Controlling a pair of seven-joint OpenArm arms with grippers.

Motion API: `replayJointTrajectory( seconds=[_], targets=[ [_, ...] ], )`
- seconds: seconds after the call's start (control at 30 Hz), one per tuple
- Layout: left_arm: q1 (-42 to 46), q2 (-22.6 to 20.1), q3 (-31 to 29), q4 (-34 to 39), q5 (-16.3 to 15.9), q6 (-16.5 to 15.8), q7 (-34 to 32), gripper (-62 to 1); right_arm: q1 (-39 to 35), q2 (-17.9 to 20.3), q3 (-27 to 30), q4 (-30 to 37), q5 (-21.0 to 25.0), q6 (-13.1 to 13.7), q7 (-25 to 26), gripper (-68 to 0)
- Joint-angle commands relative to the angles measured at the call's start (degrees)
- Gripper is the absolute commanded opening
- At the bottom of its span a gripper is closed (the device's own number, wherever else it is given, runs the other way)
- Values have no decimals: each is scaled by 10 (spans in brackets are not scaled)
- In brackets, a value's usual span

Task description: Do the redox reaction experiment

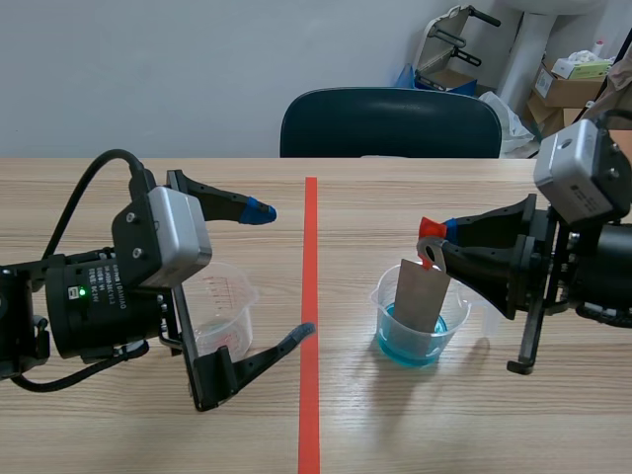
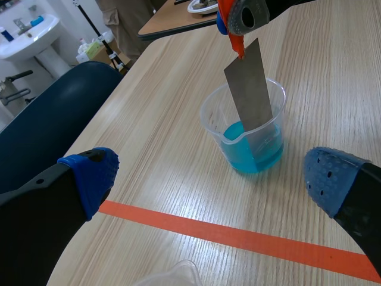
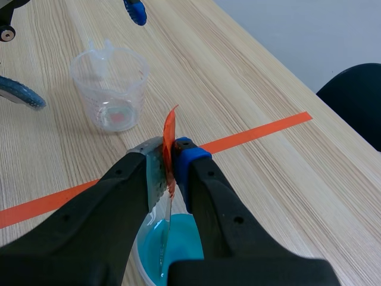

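Observation:
A clear beaker (image 1: 420, 321) of blue liquid stands right of the tape line. My right gripper (image 1: 432, 240) is shut on the red tab of a grey metal strip (image 1: 423, 294), which hangs slanted with its lower end in the blue liquid. In the right wrist view the strip (image 3: 165, 238) is edge-on below the gripper (image 3: 169, 164), over the blue beaker (image 3: 181, 235). My left gripper (image 1: 279, 275) stands open beside an empty clear beaker (image 1: 222, 311). In the left wrist view the left gripper (image 2: 211, 176) holds nothing; the blue beaker (image 2: 262, 149) and strip (image 2: 250, 89) lie ahead of it.
An orange tape line (image 1: 309, 326) runs down the middle of the wooden table. A dark blue chair (image 1: 390, 123) stands at the far edge. Boxes (image 1: 568, 84) and clutter sit behind it at the back right. The empty beaker (image 3: 110, 86) stands left of the tape.

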Motion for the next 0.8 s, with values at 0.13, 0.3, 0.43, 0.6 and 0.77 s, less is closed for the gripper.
replayJointTrajectory(
  seconds=[0.13, 0.3, 0.43, 0.6, 0.77],
  targets=[
    [1, 2, -3, 7, -4, 3, -8, 14, 0, 4, 7, 2, -5, 5, -9, -665],
    [1, 2, -3, 7, -4, 3, -8, 14, 0, 5, 8, 3, -4, 5, -9, -665],
    [1, 2, -3, 7, -4, 3, -8, 14, 0, 9, 8, 6, -4, 5, -8, -665],
    [1, 2, -3, 7, -3, 3, -8, 14, 0, 24, 9, 26, -2, 5, -2, -665],
    [1, 2, -3, 7, -3, 3, -8, 14, -1, 33, 29, 48, 0, 5, -2, -665]
  ],
)
